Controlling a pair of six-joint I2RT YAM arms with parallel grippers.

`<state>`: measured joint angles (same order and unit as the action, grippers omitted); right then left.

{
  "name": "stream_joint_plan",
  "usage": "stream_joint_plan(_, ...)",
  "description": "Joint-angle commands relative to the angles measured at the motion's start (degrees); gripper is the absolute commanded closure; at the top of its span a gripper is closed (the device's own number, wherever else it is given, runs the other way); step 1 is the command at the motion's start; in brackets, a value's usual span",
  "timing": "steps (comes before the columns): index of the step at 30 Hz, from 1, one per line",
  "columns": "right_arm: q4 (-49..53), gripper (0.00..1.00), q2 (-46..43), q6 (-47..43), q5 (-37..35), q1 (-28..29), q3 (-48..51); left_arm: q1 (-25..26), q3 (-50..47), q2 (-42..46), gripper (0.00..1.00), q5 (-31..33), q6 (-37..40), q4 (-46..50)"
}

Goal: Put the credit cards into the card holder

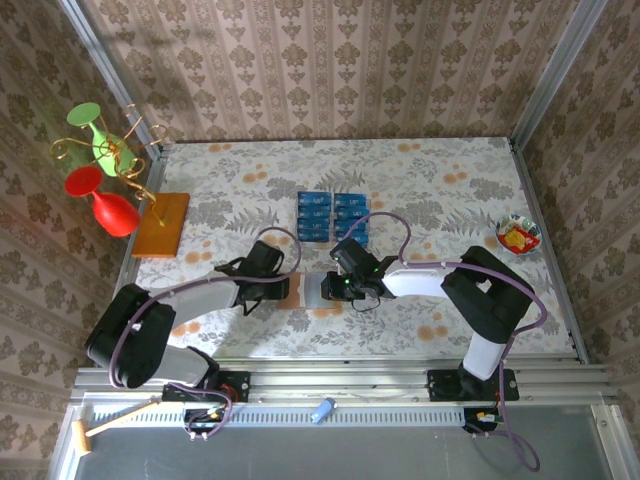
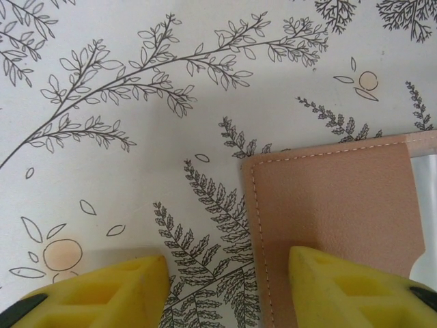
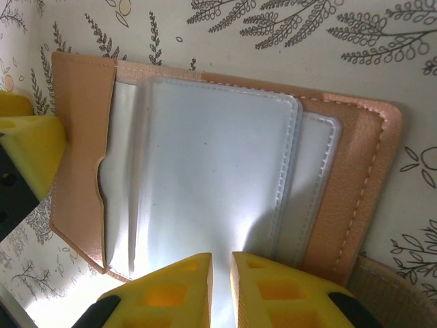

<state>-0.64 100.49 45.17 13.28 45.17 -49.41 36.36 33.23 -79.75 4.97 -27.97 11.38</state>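
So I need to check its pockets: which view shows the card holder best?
Right wrist: the card holder lies open, its clear sleeves and leather border plain to see. Left wrist catches one leather corner; top external, a small distant patch.

in the top view you get just a sliver of the card holder [image 1: 300, 292], the rest lying under the left gripper [image 1: 283, 293] and right gripper [image 1: 328, 288], and the credit cards [image 1: 314, 215] are too small for you to count or read. at the left wrist the holder runs off the right and bottom edges. at the right wrist, glare washes out the clear sleeve [image 3: 218, 157] where it meets the yellow fingers [image 3: 171, 287], so you can't tell whether it's pinched.
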Motion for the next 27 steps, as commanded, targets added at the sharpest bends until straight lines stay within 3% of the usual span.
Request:
stream_joint_plan(1,2.62,0.81,-0.57,-0.29,-1.87,-0.96,0.07,-0.13,1.45,-1.71,0.47,0.57,1.75,-1.78)
stream_joint_plan(11,10.75,0.79,-5.92,-4.86,-1.01,-2.71,-6.17,-0.32,8.69,4.81,0.43,-1.94,2.45,4.79)
stream_joint_plan(18,12.47,0.79,-6.03,-5.7,-2.12,-3.92,-7.14,0.19,9.83,9.0,0.42,-7.44,-1.24,5.36)
stream_joint_plan(27,11.86,0.79,-2.17,-6.32,-1.33,-4.39,-8.33,1.65,6.2,8.6,0.54,-10.57,-4.61,1.06)
